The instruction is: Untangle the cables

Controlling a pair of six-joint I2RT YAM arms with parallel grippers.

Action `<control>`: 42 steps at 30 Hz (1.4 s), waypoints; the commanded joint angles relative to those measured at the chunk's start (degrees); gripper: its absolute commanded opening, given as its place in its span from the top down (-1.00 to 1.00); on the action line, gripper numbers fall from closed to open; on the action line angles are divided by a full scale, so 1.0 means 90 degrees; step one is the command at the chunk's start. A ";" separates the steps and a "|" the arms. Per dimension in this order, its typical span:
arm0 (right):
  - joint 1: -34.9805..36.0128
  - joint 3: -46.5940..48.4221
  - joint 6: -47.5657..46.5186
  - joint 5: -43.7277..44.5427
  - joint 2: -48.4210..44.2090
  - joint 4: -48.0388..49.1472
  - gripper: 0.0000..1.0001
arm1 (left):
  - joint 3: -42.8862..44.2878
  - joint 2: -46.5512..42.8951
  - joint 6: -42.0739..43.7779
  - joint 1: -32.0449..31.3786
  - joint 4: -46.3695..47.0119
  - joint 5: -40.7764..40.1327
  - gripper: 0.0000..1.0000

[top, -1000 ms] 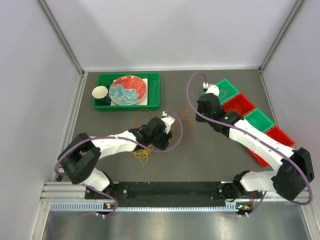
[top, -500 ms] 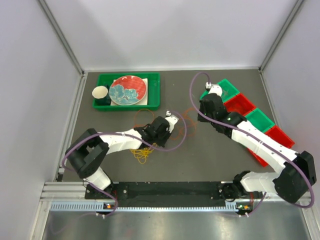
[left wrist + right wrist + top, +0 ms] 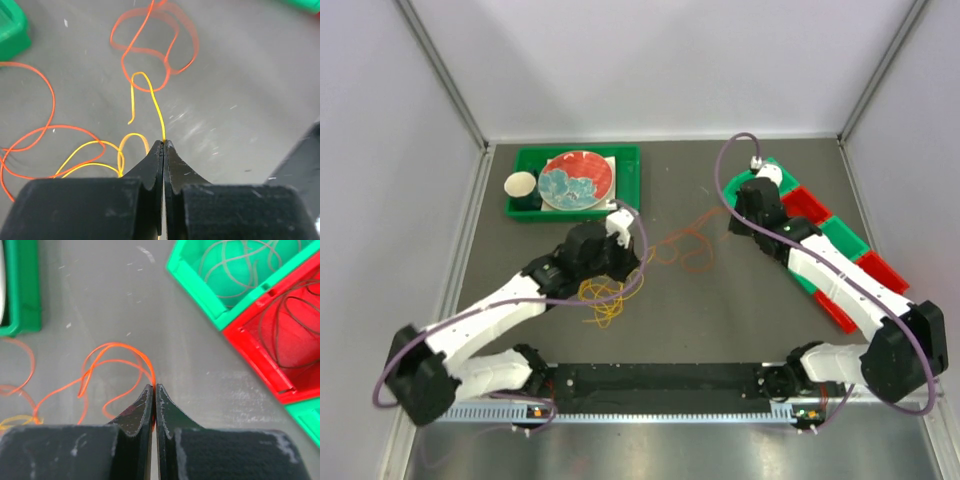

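Observation:
The cables lie mid-table: a yellow one [image 3: 600, 297] in loose loops and an orange one [image 3: 688, 245] stretched out to its right. My left gripper [image 3: 632, 262] is shut on the yellow cable [image 3: 145, 90], which rises out of the closed tips [image 3: 164, 142]. Beyond it lie the orange loops [image 3: 150, 47], and another orange strand [image 3: 50, 100] curls at the left. My right gripper [image 3: 730, 228] is shut on the orange cable [image 3: 115, 362], which enters its tips [image 3: 154, 386] from the left.
A green tray [image 3: 628, 185] at the back left holds a red and blue plate [image 3: 577, 180] and a cup [image 3: 520, 185]. Green and red bins [image 3: 840, 240] line the right side. A green bin [image 3: 200, 287] holds pale cable loops and a red bin [image 3: 260, 360] dark ones.
My left gripper shut on the yellow cable and lifted it. My right arm moved toward the back right with the orange cable, pulling it out of the tangle.

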 commanded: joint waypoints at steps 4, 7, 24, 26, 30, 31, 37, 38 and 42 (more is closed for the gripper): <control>-0.0629 -0.0178 0.0174 -0.0384 0.0751 0.0445 1.00 | 0.0103 -0.0902 -0.0740 0.0896 0.0392 0.1632 1.00; -0.0687 -0.0168 0.0135 -0.0248 0.0829 0.0357 1.00 | 0.0113 -0.1184 -0.1110 0.1433 0.0741 0.2178 1.00; -0.0795 -0.0685 0.0116 -0.0061 0.0683 0.0503 1.00 | -0.0883 -0.2328 -0.2723 0.2919 0.2278 0.1917 1.00; -0.0795 -0.0725 0.0145 -0.0013 0.0654 0.0503 1.00 | -0.0970 -0.2377 -0.2713 0.3007 0.2170 0.1644 1.00; -0.0795 -0.0881 0.0126 0.0143 0.0352 0.0513 1.00 | -0.1214 -0.2581 -0.3024 0.3426 0.2169 0.1467 1.00; -0.0795 -0.0891 0.0097 0.0192 0.0283 0.0503 1.00 | -0.1360 -0.2640 -0.3112 0.3486 0.2199 0.1370 1.00; -0.0795 -0.0998 -0.0021 -0.0032 -0.0195 0.0532 1.00 | -0.1732 -0.2553 -0.3337 0.3779 0.2092 0.0833 1.00; -0.0795 -0.1008 -0.0021 -0.0032 -0.0225 0.0503 1.00 | -0.1820 -0.2514 -0.3541 0.3808 0.2188 0.0764 1.00; -0.0795 -0.0959 -0.0177 -0.0371 -0.0313 0.0493 1.00 | -0.2133 -0.2057 -0.3690 0.3877 0.2784 0.1309 1.00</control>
